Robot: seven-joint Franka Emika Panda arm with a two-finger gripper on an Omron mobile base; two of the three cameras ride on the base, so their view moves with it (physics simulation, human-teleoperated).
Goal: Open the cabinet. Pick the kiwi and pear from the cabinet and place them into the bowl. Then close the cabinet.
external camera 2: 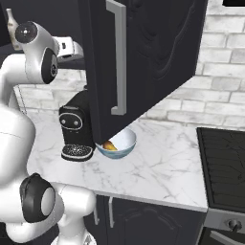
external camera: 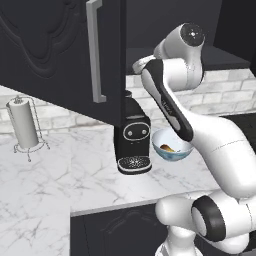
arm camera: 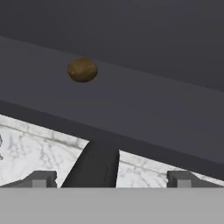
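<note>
Reaching up toward the cabinet (external camera: 60, 50), the white arm has its gripper (arm camera: 111, 177) aimed at the open shelf; in hand view both finger tips (arm camera: 41, 178) sit wide apart at the bottom w/ nothing between them, so the jaws are spread and empty.

Landmark = coffee machine (external camera: 132, 137), black, on the marble counter (external camera: 45, 185).

- Cabinet: doors swung out over the coffee machine; in left base view one door w/ its silver bar handle (external camera: 96, 50) hangs just above and left of the machine. In right base view the other door (external camera 2: 143, 57) covers the machine's right side.
- Kiwi (arm camera: 82, 70): dark brown oval, lying on the cabinet shelf (arm camera: 131, 109) above the coffee machine, well apart from the finger tips. Hand view shows the machine's dark top below the shelf edge.
- Bowl (external camera: 172, 145): white w/ pale blue tint, on the counter just beside the coffee machine, on its right.
- Pear (external camera 2: 109, 146): yellowish-tan fruit inside the bowl, partly hidden by the door's lower corner in right base view.
- Paper towel holder (external camera: 24, 125): upright, well left of the coffee machine, near the brick wall.
</note>
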